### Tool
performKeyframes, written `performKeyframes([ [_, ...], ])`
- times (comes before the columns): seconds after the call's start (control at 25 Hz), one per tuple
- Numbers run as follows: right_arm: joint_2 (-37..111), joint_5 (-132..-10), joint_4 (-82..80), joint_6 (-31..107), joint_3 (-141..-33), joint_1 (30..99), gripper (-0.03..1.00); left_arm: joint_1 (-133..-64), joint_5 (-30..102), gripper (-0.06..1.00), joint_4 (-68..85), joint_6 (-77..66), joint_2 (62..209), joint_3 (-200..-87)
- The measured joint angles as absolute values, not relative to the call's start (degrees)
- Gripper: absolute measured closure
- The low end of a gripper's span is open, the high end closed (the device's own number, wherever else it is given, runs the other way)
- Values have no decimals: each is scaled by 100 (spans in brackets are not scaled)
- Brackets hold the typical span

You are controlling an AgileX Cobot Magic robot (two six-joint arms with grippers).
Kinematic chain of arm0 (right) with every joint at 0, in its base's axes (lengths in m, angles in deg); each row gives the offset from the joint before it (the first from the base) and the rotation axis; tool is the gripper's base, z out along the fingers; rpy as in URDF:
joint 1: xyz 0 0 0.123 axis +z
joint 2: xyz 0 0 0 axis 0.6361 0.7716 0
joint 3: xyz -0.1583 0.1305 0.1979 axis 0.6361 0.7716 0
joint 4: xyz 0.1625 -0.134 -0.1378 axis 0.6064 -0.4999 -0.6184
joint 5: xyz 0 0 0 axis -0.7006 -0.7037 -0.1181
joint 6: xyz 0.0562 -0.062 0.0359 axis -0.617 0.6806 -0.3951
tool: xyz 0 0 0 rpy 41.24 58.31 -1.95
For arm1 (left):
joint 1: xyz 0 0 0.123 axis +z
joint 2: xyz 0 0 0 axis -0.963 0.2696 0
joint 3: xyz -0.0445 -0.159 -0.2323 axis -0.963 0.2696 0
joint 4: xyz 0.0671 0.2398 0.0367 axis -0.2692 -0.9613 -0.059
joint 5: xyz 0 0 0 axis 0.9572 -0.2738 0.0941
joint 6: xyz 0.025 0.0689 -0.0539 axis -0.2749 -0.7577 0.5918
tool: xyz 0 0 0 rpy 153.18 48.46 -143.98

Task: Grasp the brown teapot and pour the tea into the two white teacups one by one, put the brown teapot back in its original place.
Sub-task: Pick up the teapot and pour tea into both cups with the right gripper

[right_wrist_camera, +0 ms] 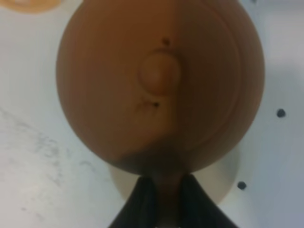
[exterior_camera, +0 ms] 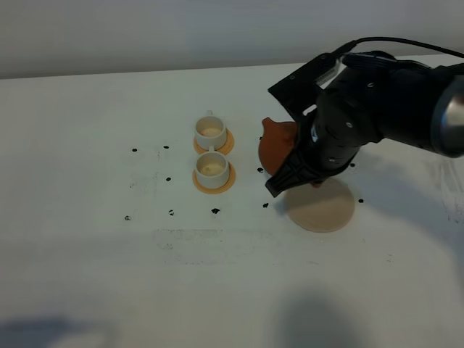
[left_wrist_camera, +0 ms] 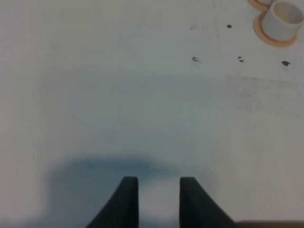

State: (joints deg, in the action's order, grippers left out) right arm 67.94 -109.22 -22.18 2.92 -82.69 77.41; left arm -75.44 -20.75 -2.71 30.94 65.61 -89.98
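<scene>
Fingers (right_wrist_camera: 142, 204) of the right gripper (right_wrist_camera: 167, 183) clench the handle (right_wrist_camera: 165, 166) of the teapot (right_wrist_camera: 159, 80), lifted just ahead of them over its coaster (exterior_camera: 322, 210); next, I judge, a level carry to the cups (exterior_camera: 211, 131) beyond.

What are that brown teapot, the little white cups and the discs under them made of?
The brown teapot looks like unglazed clay: matte terracotta colour, no shine, a few small dark specks. The white teacups seem to be glazed ceramic: smooth, pale, cream inside. Plastic cannot be ruled out. The orange-tan discs beneath them look thin and matte, perhaps cork or wood; that stays unclear.
</scene>
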Motion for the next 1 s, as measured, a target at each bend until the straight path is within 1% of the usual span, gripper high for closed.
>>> performKeyframes([
  [0.32, 7120, -11142, -2549, 292, -8640, 8090, 87, -7544, -2075, 74, -271, 3094, 6561, -8998],
  [0.72, 7652, -11561, -2937, 292, -9153, 8220, 87, -7544, -2075, 74, -271, 3094, 6561, -8998],
  [1.0, 7704, -11620, -3045, 292, -9230, 8453, 87, -7544, -2080, 74, -276, 3094, 6561, -8998],
])
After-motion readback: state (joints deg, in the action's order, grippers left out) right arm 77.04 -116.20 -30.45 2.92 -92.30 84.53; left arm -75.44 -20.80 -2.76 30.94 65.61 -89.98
